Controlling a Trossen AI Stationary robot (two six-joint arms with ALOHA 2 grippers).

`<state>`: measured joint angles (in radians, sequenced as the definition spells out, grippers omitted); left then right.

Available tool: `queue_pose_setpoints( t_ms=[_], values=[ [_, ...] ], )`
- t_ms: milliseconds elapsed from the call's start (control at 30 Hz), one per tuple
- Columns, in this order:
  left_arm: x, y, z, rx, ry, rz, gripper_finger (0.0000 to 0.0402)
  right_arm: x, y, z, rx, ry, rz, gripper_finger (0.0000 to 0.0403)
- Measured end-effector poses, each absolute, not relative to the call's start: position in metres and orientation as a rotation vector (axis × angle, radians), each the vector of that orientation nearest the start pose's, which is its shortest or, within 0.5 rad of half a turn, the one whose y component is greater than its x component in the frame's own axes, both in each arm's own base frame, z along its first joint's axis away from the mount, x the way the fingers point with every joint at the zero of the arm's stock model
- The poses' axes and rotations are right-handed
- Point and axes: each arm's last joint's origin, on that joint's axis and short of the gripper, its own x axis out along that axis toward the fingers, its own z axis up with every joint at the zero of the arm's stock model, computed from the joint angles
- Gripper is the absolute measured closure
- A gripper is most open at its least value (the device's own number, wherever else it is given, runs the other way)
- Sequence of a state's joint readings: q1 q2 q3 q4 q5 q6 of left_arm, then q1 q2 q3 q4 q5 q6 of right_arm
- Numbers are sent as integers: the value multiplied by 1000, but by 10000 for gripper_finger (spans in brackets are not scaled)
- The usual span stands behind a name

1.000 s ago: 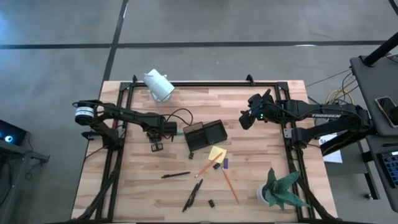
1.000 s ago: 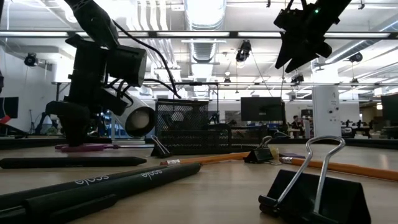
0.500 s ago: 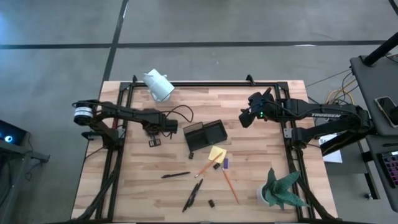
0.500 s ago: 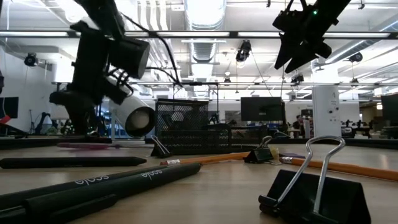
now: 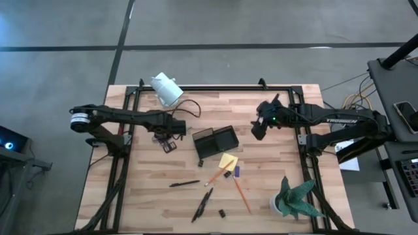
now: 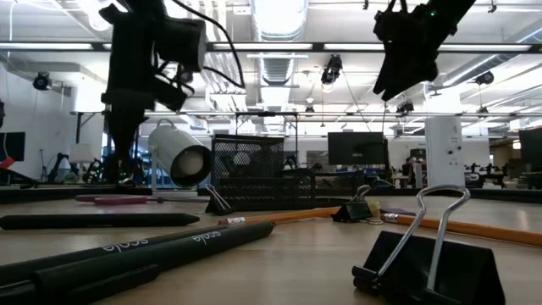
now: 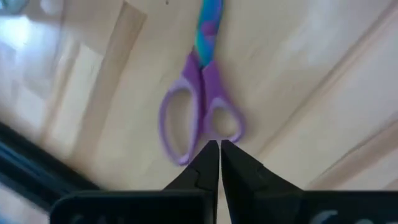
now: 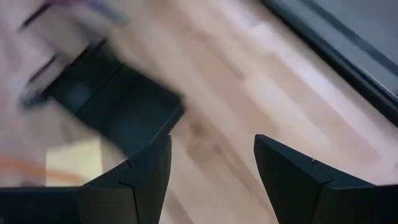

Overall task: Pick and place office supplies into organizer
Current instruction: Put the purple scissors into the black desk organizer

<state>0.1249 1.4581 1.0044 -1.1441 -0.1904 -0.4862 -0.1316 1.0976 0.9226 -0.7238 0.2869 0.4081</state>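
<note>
Purple-handled scissors [image 7: 200,118] lie flat on the wooden table, also low and purple in the low view [image 6: 118,201]. My left gripper [image 7: 219,144] hangs above their handle loops with its fingers shut, touching nothing; from above it shows left of the organizer [image 5: 168,145]. The organizer [image 5: 217,141] is a dark two-compartment box at mid-table. My right gripper [image 8: 211,152] is open and hovers high to the organizer's right [image 5: 258,132]. A yellow sticky pad [image 5: 228,161], an orange pencil [image 5: 241,194] and black pens [image 5: 185,183] lie nearer the table's near edge.
A white cylindrical lamp [image 5: 166,89] lies at the far left. A green plant [image 5: 297,199] stands near the right front corner. A black binder clip [image 6: 423,254] and pens [image 6: 127,250] lie close to the near edge. Black frame rails [image 5: 124,140] run along both sides.
My left gripper has risen from the scissors, where it was down at table height, and shifted a little toward the organizer. The scissors have stayed flat on the table. My right gripper has tipped slightly more downward in place.
</note>
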Motion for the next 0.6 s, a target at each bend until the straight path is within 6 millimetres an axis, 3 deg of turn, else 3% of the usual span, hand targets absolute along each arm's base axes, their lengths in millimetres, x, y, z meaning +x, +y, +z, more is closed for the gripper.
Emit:
queue_pose_setpoints(
  t_ms=[133, 300, 600],
  values=[
    [222, 36, 225, -510, 1345, 697, 401, 215, -35, 273, 175, 877, -481, 181],
    [205, 35, 219, -619, 1310, 769, 368, 230, -35, 268, 69, 941, -414, 181],
    [206, 36, 203, -550, 1397, 745, 263, 267, -37, 267, -36, 1039, -352, 181]
  ],
)
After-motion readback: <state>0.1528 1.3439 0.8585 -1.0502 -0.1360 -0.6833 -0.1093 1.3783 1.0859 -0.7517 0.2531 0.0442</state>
